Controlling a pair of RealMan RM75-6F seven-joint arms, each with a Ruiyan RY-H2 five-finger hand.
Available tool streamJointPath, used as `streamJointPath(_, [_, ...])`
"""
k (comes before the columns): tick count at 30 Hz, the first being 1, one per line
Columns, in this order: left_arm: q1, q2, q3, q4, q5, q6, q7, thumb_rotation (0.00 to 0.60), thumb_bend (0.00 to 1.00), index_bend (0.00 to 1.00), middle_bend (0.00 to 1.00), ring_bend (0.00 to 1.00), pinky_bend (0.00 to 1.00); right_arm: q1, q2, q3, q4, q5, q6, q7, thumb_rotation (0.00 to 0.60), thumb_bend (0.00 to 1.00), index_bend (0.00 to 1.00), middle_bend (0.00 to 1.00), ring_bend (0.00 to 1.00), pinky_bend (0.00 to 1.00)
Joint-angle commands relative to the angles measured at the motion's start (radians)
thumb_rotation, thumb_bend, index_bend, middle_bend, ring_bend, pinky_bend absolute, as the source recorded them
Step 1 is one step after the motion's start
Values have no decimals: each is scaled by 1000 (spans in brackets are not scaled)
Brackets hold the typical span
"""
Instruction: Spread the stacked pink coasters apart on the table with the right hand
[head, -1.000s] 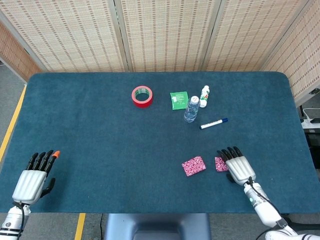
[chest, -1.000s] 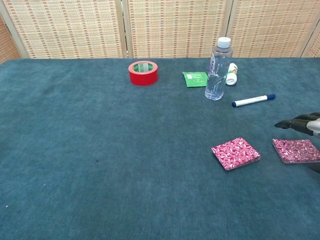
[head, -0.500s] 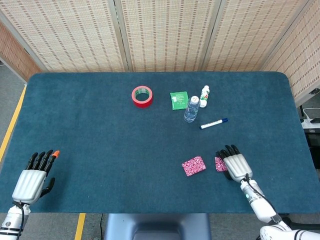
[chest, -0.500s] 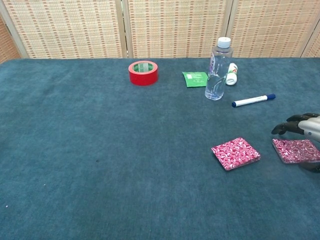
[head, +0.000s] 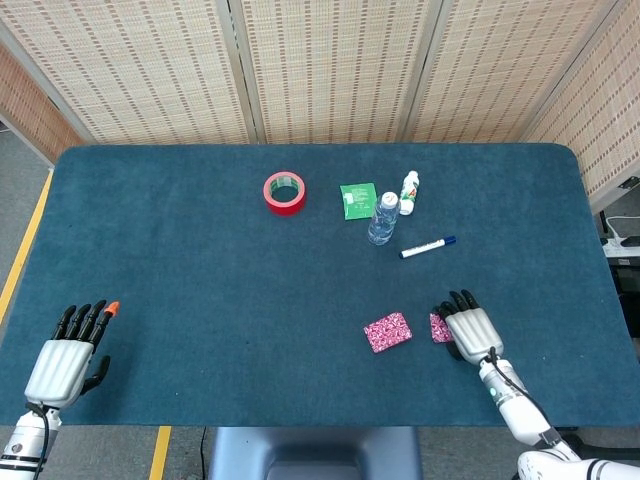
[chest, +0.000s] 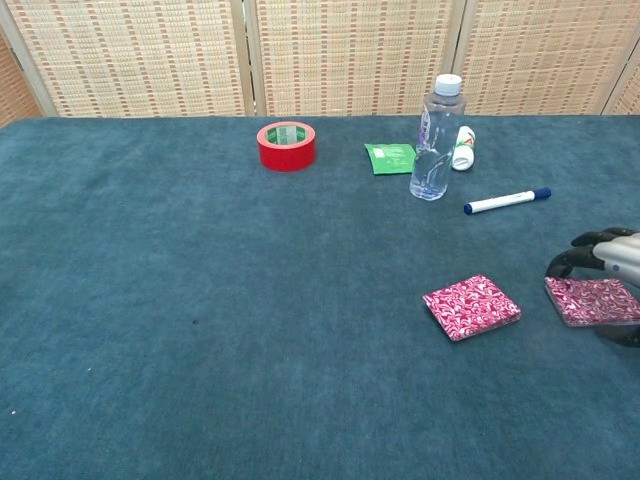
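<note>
**Two pink coasters apart, right hand over the outer one**

One pink coaster (chest: 471, 307) lies flat on the table (head: 200, 260) near the front right. A second coaster (chest: 590, 300) lies just to its right, clear of it, with the right hand (head: 470, 328) arched over it, fingers (chest: 575, 257) curled down at its far edge. Whether they actually press on it, I cannot tell.

Both coasters look thin, light and fairly stiff. On the napped cloth they should slide better than lift; a flat press on top looks safest.

The left hand (head: 68, 355) rests empty at the front left corner, fingers extended side by side. Red tape (head: 284, 192), green packet (head: 357, 199), bottle (head: 383, 218) and marker (head: 428, 246) sit well behind.
</note>
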Motion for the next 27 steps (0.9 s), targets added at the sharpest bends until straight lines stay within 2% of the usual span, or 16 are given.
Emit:
streamJointPath(1, [0,0,1,0,1,0,-1,600,452,0,0,0,45,-2,0,0,-1,-1,3,2,600,286,246,230,80,0])
streamJointPath(14, [-2,0,4,-4,3,-4,7,600,453,0,0,0,45,-7,-3,-1,-8,-2,10,-9,600,285,282,313,187,0])
streamJointPath(19, [-3,0,5,-4,3,-5,7,600,452,0,0,0,44,-9,-8,0,-4,-5,18,-13,600,286,328,374,239,0])
streamJointPath(27, [-3,0,5,-1,3,-5,4,600,452,0,0,0,45,-11,-15,1,-5,-10,28,-26,600,286,375,406,269,0])
